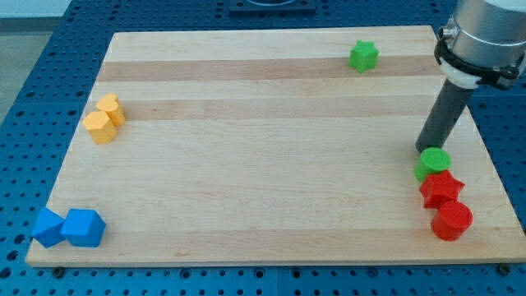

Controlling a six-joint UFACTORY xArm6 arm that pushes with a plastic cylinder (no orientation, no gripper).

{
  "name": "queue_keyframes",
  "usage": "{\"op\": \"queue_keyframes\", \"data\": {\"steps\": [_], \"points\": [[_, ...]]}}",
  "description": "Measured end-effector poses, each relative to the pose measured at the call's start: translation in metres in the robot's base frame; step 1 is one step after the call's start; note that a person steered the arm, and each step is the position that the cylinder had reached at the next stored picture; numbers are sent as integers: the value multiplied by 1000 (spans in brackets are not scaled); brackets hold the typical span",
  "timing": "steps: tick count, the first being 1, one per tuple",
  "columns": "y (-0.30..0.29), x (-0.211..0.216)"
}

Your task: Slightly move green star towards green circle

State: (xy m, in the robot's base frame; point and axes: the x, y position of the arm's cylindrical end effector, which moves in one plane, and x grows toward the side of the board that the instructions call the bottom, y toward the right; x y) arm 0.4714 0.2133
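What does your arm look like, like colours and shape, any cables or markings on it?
My arm ends in a grey cylindrical housing with a black band and a white ring beneath it. From there a straight dark rod runs down to my tip. No cables or markings show.

One camera looks down at a slant from the near edge over the whole wooden board

Grey metal cuff, black collar, dark rod.
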Motion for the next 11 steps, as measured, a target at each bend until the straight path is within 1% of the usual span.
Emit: {"op": "queue_keyframes", "data": {"steps": [1,2,3,5,6,7,8,9,10,11], "points": [[0,-3],[9,-44],[19,-110],[15,-261],[-35,-278],[-76,-270],[-79,-241],[-67,-216],[-61,-213],[-59,-200]]}}
